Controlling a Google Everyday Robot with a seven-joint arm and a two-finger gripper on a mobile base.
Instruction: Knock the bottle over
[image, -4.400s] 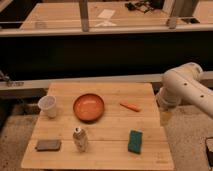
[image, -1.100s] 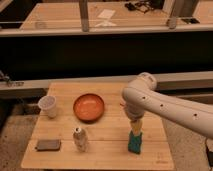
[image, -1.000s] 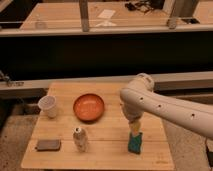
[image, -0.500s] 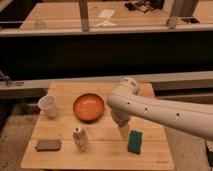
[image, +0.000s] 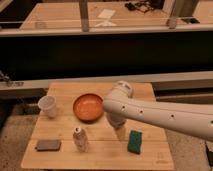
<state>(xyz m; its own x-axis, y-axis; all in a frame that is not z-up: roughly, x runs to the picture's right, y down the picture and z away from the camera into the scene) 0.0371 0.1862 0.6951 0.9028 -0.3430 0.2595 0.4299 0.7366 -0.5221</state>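
Observation:
The bottle is small and clear with a pale cap and whitish label. It stands upright near the front left of the wooden table. My arm reaches in from the right across the table. My gripper hangs below the arm's elbow, well above the table, to the right of the bottle and apart from it, beside the green sponge.
An orange bowl sits mid-table behind the bottle. A translucent white cup stands at the left. A dark grey block lies at the front left. A dark counter and rail run behind the table.
My arm and gripper have swung leftward across the table, from its right edge to the left of the green sponge, closer to the bottle. The bottle still stands upright.

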